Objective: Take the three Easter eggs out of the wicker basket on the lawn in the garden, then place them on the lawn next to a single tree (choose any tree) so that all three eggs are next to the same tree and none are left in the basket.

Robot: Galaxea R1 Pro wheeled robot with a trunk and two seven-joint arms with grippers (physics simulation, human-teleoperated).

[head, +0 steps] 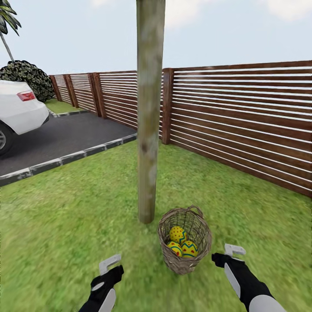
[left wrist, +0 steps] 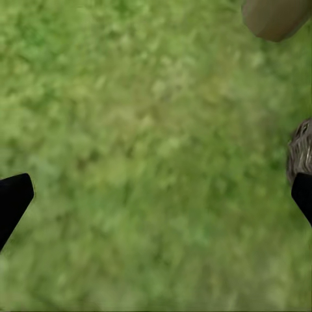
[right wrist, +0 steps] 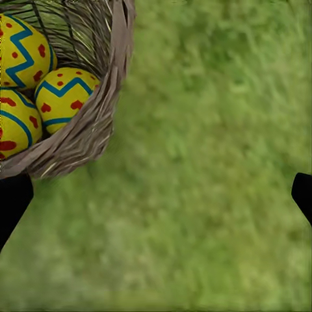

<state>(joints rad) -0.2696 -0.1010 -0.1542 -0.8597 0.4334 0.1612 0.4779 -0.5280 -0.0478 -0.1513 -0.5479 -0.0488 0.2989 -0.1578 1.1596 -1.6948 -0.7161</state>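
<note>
The wicker basket (head: 196,225) stands on the lawn (head: 65,225) just right of the tree (head: 148,130) trunk's foot. Three yellow Easter eggs lie inside it: one at the back (head: 177,234), two in front (head: 174,248) (head: 189,248). My left gripper (head: 109,263) hovers open over bare grass, left of the basket. My right gripper (head: 234,250) is open just right of the basket. In the right wrist view the basket wall (right wrist: 97,123) and eggs (right wrist: 65,94) lie beside the open gripper (right wrist: 156,198). The left wrist view has the open gripper (left wrist: 156,198) over grass, with the basket edge (left wrist: 300,149) and trunk base (left wrist: 276,16).
A slatted wooden fence (head: 242,121) runs behind the tree and along the right. A dark driveway (head: 65,138) with a stone curb (head: 65,158) lies at the left, with a white car (head: 19,110) parked on it. A dark bush (head: 28,78) stands beyond the car.
</note>
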